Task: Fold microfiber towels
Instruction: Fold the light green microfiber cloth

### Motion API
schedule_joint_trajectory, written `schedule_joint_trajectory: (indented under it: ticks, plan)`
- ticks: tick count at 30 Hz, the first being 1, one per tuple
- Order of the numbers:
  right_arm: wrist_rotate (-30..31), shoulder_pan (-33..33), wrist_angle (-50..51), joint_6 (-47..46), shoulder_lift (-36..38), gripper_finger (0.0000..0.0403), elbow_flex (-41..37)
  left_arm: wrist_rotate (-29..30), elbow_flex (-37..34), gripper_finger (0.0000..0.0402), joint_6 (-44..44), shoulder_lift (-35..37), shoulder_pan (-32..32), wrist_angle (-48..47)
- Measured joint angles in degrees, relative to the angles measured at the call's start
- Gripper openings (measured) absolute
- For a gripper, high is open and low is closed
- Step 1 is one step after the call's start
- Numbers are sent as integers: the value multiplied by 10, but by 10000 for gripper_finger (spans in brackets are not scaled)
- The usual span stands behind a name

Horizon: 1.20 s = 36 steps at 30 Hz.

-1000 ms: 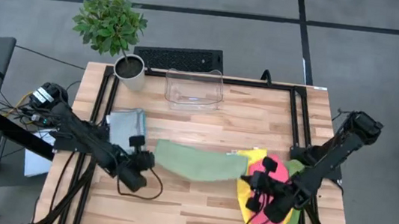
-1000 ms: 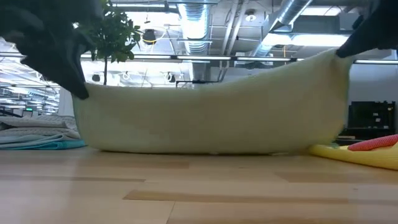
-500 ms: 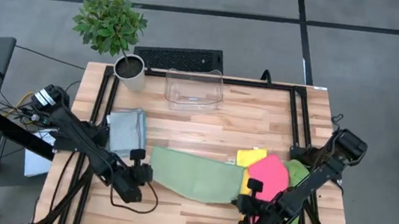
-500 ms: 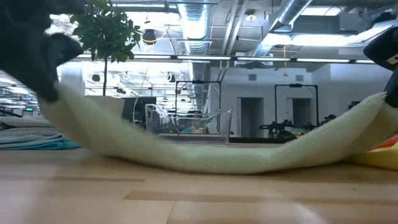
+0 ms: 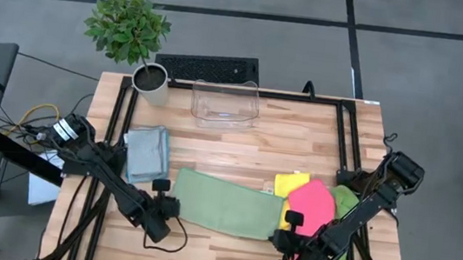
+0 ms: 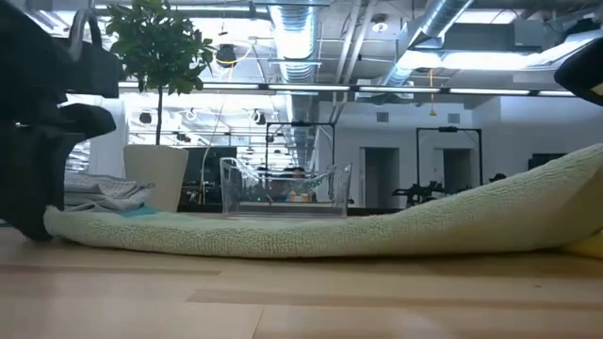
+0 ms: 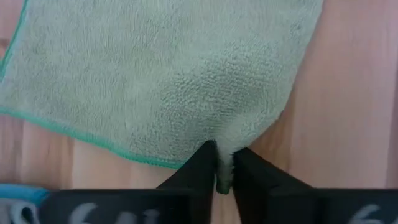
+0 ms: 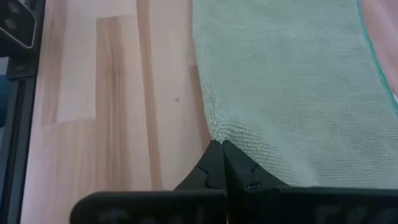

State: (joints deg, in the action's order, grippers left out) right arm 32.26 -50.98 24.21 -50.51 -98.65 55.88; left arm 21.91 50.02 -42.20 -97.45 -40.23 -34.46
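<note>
High view: pale green towel (image 5: 225,204) laid flat and stretched along the bench's front half, between the left gripper (image 5: 163,207) near the front-left and the right gripper (image 5: 289,239) near the front-right — each at one end, presumably to keep the cloth taut and square for a fold. Pink towel (image 5: 314,211) and yellow towel (image 5: 293,183) heaped toward the right edge, waiting; folded blue-grey towels (image 5: 146,153) stacked by the left edge, probably done. Clear bin (image 5: 225,103) and potted plant (image 5: 140,45) along the back edge.

Low view: green cloth (image 6: 311,231) flat on the wood at one end, lifted at the other — likely held up there by a pinched corner.

Left wrist view: fingers (image 7: 202,171) narrowly parted around a puckered corner of the towel (image 7: 155,74), barely gripping it.

Right wrist view: fingers (image 8: 211,169) clenched tight on the towel's (image 8: 292,87) corner, cloth bunched at the tips.
</note>
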Motion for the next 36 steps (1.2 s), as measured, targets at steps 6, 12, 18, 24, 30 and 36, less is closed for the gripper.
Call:
schedule_joint_trajectory:
  ticks: [6,12,18,24,30,36]
  plan:
    - [-25,0,-5,9,0,12,0,0,44,125,15,4,-1,-45]
    - [-28,-1,-7,10,0,6,0,-17,54,197,18,5,-2,-55]
    - [-30,-4,-7,13,0,11,0,-5,61,226,-4,5,-5,-42]
    - [-41,9,-5,63,0,7,12,161,66,209,33,1,-10,83]
    - [-46,58,-9,182,0,9,54,176,66,175,61,-2,7,117]
    - [-77,110,-79,286,0,9,66,176,66,161,61,-2,7,117]
